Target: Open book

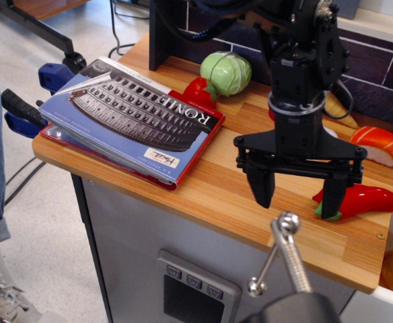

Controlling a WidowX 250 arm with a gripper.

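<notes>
The book [132, 116] lies closed on the left part of the wooden counter [210, 195]. Its blue cover shows a grey Colosseum photo, a black band with white "ROME" and a small white label near the front edge. A red edge shows under it. My gripper [297, 192] hangs above the counter to the right of the book, well apart from it. Its two black fingers [260, 185] point down and are spread wide, with nothing between them.
A green cabbage toy [226, 73] and a red piece [196, 89] sit behind the book. A red chilli toy [361, 200] and a salmon sushi toy [378, 145] lie at the right. Blue clamps [21, 114] grip the counter's left edge. A metal rod [287, 252] stands in front.
</notes>
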